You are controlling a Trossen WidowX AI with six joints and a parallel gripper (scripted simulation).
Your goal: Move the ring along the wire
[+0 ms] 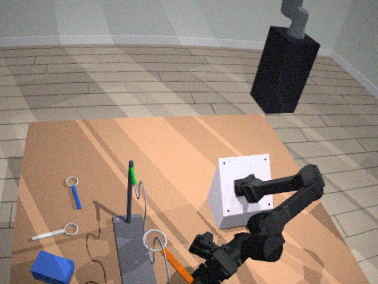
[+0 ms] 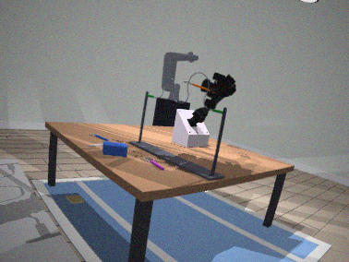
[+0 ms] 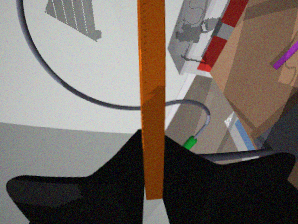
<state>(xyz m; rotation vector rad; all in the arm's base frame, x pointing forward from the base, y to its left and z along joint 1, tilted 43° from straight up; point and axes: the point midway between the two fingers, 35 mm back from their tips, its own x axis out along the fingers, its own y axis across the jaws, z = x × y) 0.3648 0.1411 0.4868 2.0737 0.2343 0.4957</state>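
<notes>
The ring appears around the thin grey wire, on the rising side of its tall arch; whether it touches cannot be told. The ring is outside the wrist view. My gripper is shut on the orange handle, beside the arch. One green part joins the far post; another green part joins the near post. A green part shows beside the fingers in the wrist view.
The posts stand on a dark base. A blue block, a blue-handled ring, a white-handled ring and a purple-handled ring lie on the table. My arm is mounted on a white block.
</notes>
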